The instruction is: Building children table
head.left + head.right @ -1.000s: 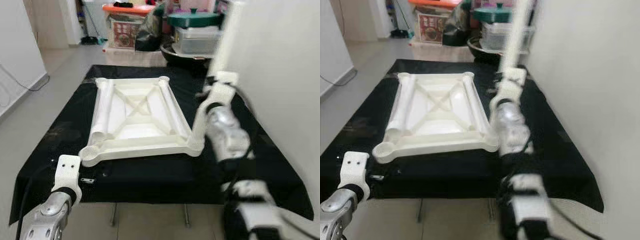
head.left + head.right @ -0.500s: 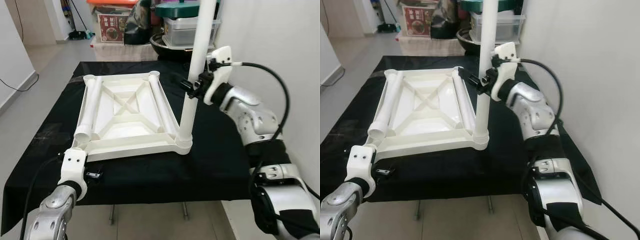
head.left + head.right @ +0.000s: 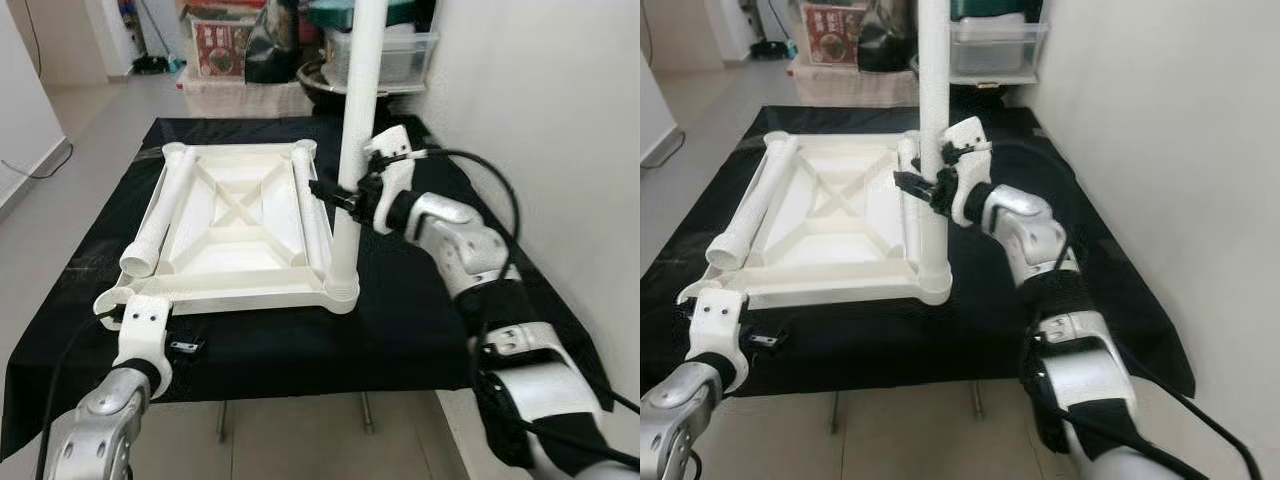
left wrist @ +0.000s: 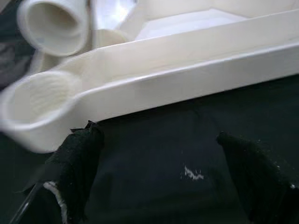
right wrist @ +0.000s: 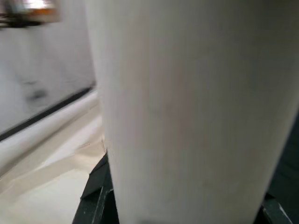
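One white leg (image 3: 352, 150) upright in tabletop (image 3: 235, 215) corner, right pincer (image 3: 340, 198) clamped, no legible writing

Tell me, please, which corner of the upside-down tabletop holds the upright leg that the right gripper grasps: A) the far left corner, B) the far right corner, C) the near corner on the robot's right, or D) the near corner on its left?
C: the upright leg stands in the socket at the tabletop's near right corner, with the right gripper closed around it.

You're in a home: pale tiled floor (image 3: 80, 130), clear plastic storage boxes (image 3: 395, 55) and a printed cardboard box (image 3: 222, 42) stacked against the wall.
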You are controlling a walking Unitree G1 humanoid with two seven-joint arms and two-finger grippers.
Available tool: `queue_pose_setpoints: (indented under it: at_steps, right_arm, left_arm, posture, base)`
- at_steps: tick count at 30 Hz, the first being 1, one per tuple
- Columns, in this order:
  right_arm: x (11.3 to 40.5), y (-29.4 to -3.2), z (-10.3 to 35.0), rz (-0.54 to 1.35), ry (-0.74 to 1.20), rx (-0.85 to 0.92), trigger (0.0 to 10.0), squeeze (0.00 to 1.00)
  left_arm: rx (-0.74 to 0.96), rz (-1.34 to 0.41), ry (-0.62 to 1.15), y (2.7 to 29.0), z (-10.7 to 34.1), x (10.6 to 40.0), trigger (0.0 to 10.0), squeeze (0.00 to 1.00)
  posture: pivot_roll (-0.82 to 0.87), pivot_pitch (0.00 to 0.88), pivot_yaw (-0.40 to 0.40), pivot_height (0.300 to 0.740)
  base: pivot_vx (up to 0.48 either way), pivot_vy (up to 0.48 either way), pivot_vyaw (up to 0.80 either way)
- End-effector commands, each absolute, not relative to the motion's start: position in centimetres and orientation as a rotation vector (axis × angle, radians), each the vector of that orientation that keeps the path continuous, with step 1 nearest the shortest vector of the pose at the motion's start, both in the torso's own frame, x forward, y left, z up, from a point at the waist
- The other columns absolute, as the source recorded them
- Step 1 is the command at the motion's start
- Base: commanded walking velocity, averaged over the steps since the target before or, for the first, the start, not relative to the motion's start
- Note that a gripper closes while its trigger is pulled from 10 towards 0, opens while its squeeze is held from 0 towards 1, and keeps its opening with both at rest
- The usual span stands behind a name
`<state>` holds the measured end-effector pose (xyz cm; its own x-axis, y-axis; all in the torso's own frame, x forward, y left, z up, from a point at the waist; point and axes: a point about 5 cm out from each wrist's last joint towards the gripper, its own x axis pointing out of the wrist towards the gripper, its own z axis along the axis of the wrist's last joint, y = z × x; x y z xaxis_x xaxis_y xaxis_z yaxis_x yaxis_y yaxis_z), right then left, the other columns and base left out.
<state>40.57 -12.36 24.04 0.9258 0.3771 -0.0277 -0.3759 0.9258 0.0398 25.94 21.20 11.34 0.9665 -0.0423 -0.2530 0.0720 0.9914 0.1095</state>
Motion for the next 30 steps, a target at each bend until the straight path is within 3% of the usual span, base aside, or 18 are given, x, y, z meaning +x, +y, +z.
queue_pose_setpoints:
  at_steps: [1,5,6,7,8,9,10,13,14,18,19,23,24,26,27,28,29,30]
  right_arm:
    - [40.4,-14.5,20.8,0.104,0.159,0.105,0.0,0.00]
    - [37.9,-13.2,18.7,0.007,0.209,0.147,0.0,0.00]
    - [36.5,-11.4,19.0,0.072,0.180,0.160,10.0,0.00]
    - [35.5,-9.8,20.3,0.161,0.123,0.200,10.0,0.00]
    - [35.0,-9.0,21.5,0.220,0.059,0.208,10.0,0.64]
    - [35.0,-9.0,21.5,0.220,0.059,0.208,10.0,0.64]
    - [34.7,-8.6,22.5,0.266,0.008,0.207,10.0,1.00]
    - [35.0,-8.6,23.5,0.316,-0.015,0.217,10.0,1.00]
    - [35.4,-8.5,24.4,0.409,-0.036,0.217,10.0,0.92]
    - [35.7,-8.4,25.1,0.460,-0.050,0.220,10.0,0.92]
    - [35.9,-8.6,26.1,0.636,-0.091,0.202,10.0,0.00]
    - [35.9,-8.6,26.1,0.636,-0.091,0.202,10.0,0.00]
    - [35.6,-9.0,26.7,0.795,-0.134,0.161,10.0,0.00]
    - [35.6,-9.0,26.7,0.795,-0.134,0.161,10.0,0.00]
    - [35.4,-9.3,25.6,0.984,-0.123,0.047,10.0,0.00]
    - [35.4,-9.3,25.6,0.984,-0.123,0.047,10.0,0.00]
    - [35.5,-9.5,24.2,1.062,-0.068,-0.025,0.0,0.00]
    - [35.5,-9.5,24.2,1.062,-0.068,-0.025,0.0,0.00]
  left_arm:
    - [0.120,-0.061,0.255,21.3,11.3,25.8,10.0,0.00]
    - [0.119,-0.067,0.256,21.0,11.3,25.7,10.0,0.00]
    - [0.120,-0.069,0.258,21.0,11.3,25.7,10.0,0.00]
    - [0.121,-0.070,0.260,21.1,11.3,25.7,10.0,0.00]
    - [0.122,-0.071,0.261,21.1,11.2,25.8,10.0,0.00]
    - [0.122,-0.071,0.261,21.1,11.2,25.8,10.0,0.00]
    - [0.122,-0.071,0.261,21.1,11.2,25.8,10.0,0.00]
    - [0.120,-0.074,0.259,21.0,11.2,26.0,10.0,0.00]
    - [0.118,-0.077,0.257,20.8,11.3,26.1,10.0,0.00]
    - [0.116,-0.079,0.255,20.8,11.3,26.1,10.0,0.00]
    - [0.114,-0.079,0.253,20.7,11.3,26.2,10.0,0.00]
    - [0.114,-0.079,0.253,20.7,11.3,26.2,10.0,0.00]
    - [0.113,-0.080,0.253,20.7,11.2,26.2,10.0,0.00]
    - [0.113,-0.080,0.253,20.7,11.2,26.2,10.0,0.00]
    - [0.111,-0.076,0.250,20.7,11.2,26.2,10.0,0.00]
    - [0.111,-0.076,0.250,20.7,11.2,26.2,10.0,0.00]
    - [0.109,-0.073,0.252,20.7,11.1,26.0,10.0,0.00]
    - [0.109,-0.073,0.252,20.7,11.1,26.0,10.0,0.00]
  posture:
    - [0.12,0.000,-0.048,0.740]
    - [0.12,0.000,-0.039,0.740]
    - [0.12,0.000,-0.034,0.740]
    - [0.11,0.000,-0.030,0.740]
    - [0.11,0.000,-0.030,0.740]
    - [0.11,0.000,-0.030,0.740]
    - [0.11,0.000,-0.030,0.740]
    - [0.10,0.000,-0.030,0.740]
    - [0.10,0.000,-0.032,0.740]
    - [0.10,0.000,-0.032,0.740]
    - [0.10,0.000,-0.036,0.740]
    - [0.10,0.000,-0.036,0.740]
    - [0.10,0.000,-0.039,0.740]
    - [0.10,0.000,-0.039,0.740]
    - [0.12,0.000,-0.056,0.740]
    - [0.12,0.000,-0.056,0.740]
    - [0.12,0.000,-0.057,0.740]
    - [0.12,0.000,-0.057,0.740]
  base:
    - [0.000,0.000,0.00]
    - [0.000,0.000,0.00]
    - [0.000,0.000,0.00]
    - [0.000,0.000,0.00]
    - [0.000,0.000,0.00]
    - [0.000,0.000,0.00]
    - [0.000,0.000,0.00]
    - [0.000,0.000,0.00]
    - [0.000,0.000,0.00]
    - [0.000,0.000,0.00]
    - [0.000,0.000,0.00]
    - [0.000,0.000,0.00]
    - [0.000,0.000,0.00]
    - [0.000,0.000,0.00]
    - [0.000,0.000,0.00]
    - [0.000,0.000,0.00]
    - [0.000,0.000,0.00]
    - [0.000,0.000,0.00]
